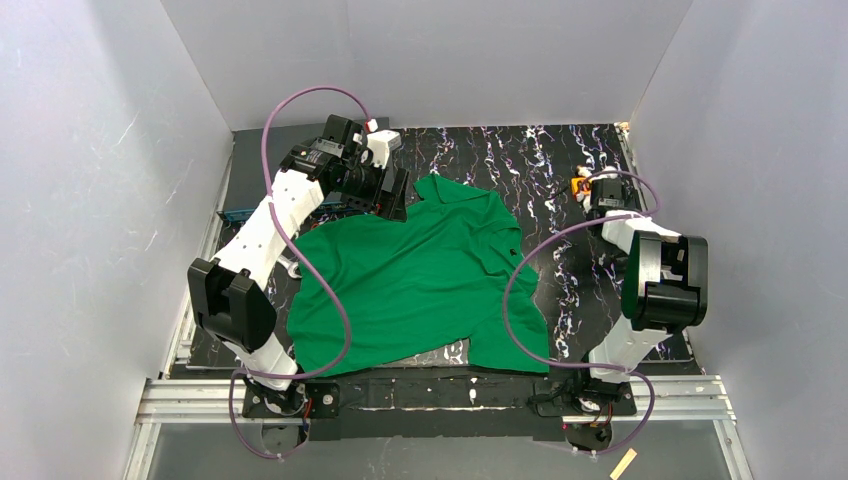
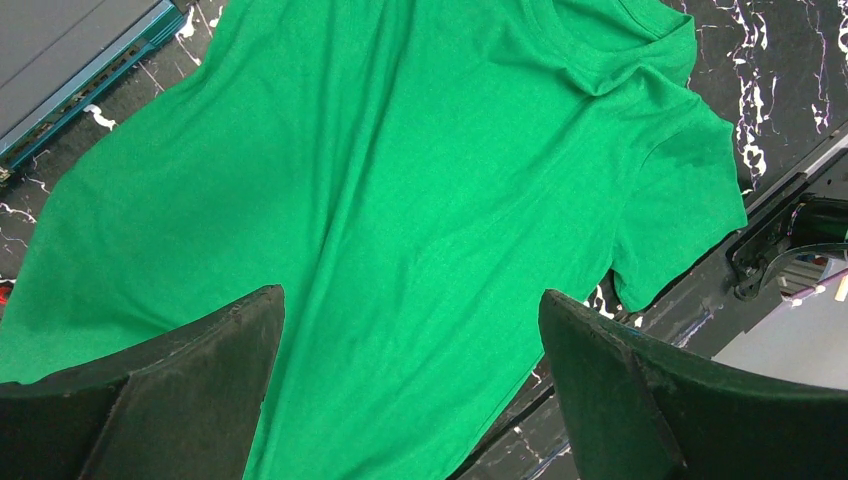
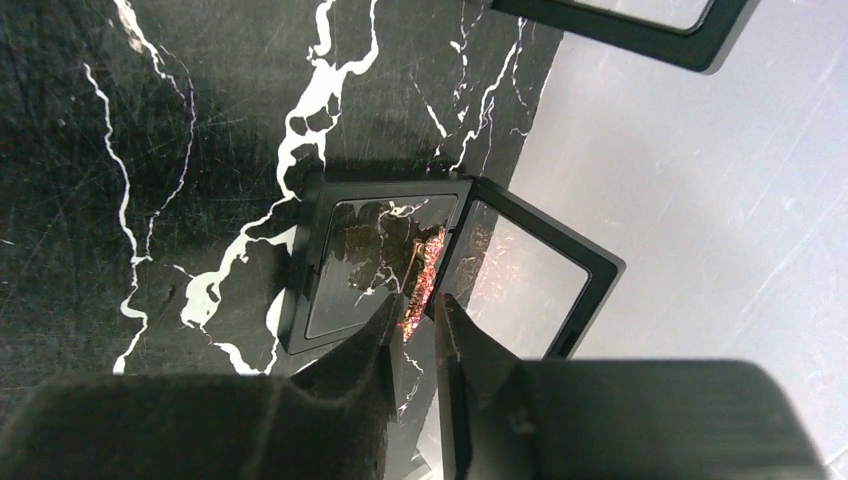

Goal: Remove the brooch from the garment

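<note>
Right gripper (image 3: 418, 308) is opening around the stiff, light, slippery-looking brooch (image 3: 431, 258) above a black case (image 3: 308, 262). Left gripper (image 2: 410, 300) gapes over the garment (image 2: 400, 150).

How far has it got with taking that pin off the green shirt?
Nearly done, it seems. No pin shows on the green shirt. The right tool is opening around the glittery red-orange brooch over an open black case. The left tool hangs open above the shirt. Left: finish letting go.
</note>
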{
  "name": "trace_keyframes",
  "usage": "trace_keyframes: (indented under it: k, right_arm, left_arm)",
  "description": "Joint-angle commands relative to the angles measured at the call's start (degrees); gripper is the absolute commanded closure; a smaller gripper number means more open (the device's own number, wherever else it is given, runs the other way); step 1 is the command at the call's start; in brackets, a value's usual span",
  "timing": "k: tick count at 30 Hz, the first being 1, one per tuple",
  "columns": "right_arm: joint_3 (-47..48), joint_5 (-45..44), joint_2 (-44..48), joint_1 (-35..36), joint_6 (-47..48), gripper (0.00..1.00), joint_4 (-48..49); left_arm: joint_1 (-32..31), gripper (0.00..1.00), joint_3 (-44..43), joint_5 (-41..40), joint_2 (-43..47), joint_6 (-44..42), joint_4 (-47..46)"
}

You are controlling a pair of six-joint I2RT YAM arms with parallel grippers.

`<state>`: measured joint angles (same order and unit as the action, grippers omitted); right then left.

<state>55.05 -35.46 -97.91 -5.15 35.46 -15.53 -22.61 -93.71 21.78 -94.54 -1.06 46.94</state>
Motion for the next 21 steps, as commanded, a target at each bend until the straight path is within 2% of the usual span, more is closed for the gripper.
trace_keyframes:
  k: [1, 15, 18, 21]
  right_arm:
    - [3.4, 2.1, -0.5, 0.3, -2.1, 0.73, -2.1]
    - [7.4, 5.9, -1.5, 0.8, -4.3, 0.69, -7.6]
    - [11.4, 13.7, -0.5, 1.7, -7.5, 0.65, -13.6]
    - [18.4, 30.6, -0.1, 3.9, -11.1, 0.56, -22.0]
  left_arm:
    - [0.1, 0.02, -0.2, 0.1, 0.5, -0.3, 0.7]
    - [0.1, 0.02, 0.6, 0.1, 1.1, -0.6, 0.1]
    - [0.1, 0.02, 1.2, 1.6, 1.8, -2.5, -0.6]
    - [0.1, 0.02, 3.5, 5.4, 3.5, -7.1, -2.1]
